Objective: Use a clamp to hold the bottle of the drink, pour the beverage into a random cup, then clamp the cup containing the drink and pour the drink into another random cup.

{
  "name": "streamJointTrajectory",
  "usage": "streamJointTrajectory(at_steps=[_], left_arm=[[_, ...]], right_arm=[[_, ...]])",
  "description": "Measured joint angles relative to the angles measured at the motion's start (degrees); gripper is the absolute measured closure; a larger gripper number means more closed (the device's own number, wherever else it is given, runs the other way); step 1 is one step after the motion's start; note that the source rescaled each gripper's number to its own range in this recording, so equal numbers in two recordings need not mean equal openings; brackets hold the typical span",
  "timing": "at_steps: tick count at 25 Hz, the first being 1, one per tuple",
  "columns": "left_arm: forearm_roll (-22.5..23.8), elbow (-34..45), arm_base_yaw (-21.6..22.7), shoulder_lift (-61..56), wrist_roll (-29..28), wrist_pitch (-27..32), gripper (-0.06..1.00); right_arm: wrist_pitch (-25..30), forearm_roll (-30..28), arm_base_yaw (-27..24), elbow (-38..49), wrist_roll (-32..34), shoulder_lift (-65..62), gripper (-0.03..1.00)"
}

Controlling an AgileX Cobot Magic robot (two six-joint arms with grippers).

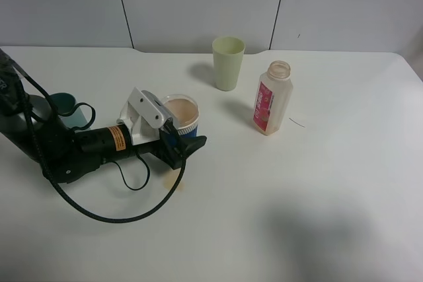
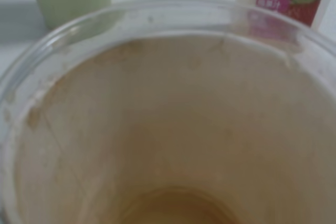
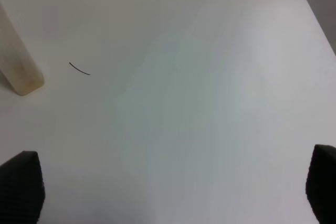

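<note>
Left gripper (image 1: pixel 187 142) sat low on the table (image 1: pixel 317 189), reaching in from the left, fingers on either side of the blue-banded clear cup (image 1: pixel 181 114). Looked pinched on the cup, though the contact faces were hidden in the high view. Cup was upright and held beige drink; the left wrist view looked straight down into it (image 2: pixel 173 129), with residue streaks on the inner wall.

Green cup (image 1: pixel 228 63) stood upright at the far centre, well apart from the held cup. Bottle (image 1: pixel 271 98), uncapped with a pink label, stood upright right of the green cup and slightly nearer. Small beige spill spot (image 1: pixel 172 180) lay on the table just near of the gripper. Teal cup (image 1: pixel 65 107) was at far left, behind the left arm.

Right gripper (image 3: pixel 173 192): fingertips spread wide over bare table, nothing between them. Bottle base (image 3: pixel 18 69) and a thin dark mark (image 3: pixel 79 68) on the table showed in that wrist view.
</note>
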Motion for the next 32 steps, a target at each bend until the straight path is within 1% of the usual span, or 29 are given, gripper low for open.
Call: streamJointTrajectory(at_steps=[2,5,10,14,17,20,22,23,26,27,28,30,32], left_arm=[[0.00,0.00,0.00,0.00,0.00,0.00,0.26],[0.00,0.00,0.00,0.00,0.00,0.00,0.22],[-0.07,0.34,0.00,-0.57,0.00,0.05,0.22],[-0.41,3.46,0.00,-4.48,0.00,0.05,0.22],[-1.67,7.79,0.00,-9.00,0.00,0.05,0.22],[-2.43,9.83,0.00,-10.69,0.00,0.05,0.22],[-3.81,12.82,0.00,-13.73,0.00,0.05,0.22],[-5.50,15.96,0.00,-17.43,0.00,0.05,0.22],[-7.23,19.83,0.00,-23.10,0.00,0.37,0.22],[-7.76,21.28,0.00,-26.09,0.00,1.48,0.22],[-8.42,22.76,0.00,-31.61,-0.06,6.03,0.22],[-8.58,22.89,0.00,-35.84,-0.45,10.36,0.22],[-8.72,22.89,0.00,-36.73,-0.62,11.32,0.22]], right_arm=[[0.00,0.00,0.00,0.00,0.00,0.00,-0.03],[0.00,0.00,0.00,0.00,0.00,0.00,-0.03],[0.00,0.00,0.00,0.00,0.00,0.00,-0.03],[0.00,0.00,0.00,0.00,0.00,0.00,-0.03],[0.00,0.00,0.00,0.00,0.00,0.00,-0.03],[0.00,0.00,0.00,0.00,0.00,0.00,-0.03],[0.00,0.00,0.00,0.00,0.00,0.00,-0.03],[0.00,0.00,0.00,0.00,0.00,0.00,-0.03],[0.00,0.00,0.00,0.00,0.00,0.00,-0.03],[0.00,0.00,0.00,0.00,0.00,0.00,-0.03],[0.00,0.00,0.00,0.00,0.00,0.00,-0.03],[0.00,0.00,0.00,0.00,0.00,0.00,-0.03],[0.00,0.00,0.00,0.00,0.00,0.00,-0.03]])
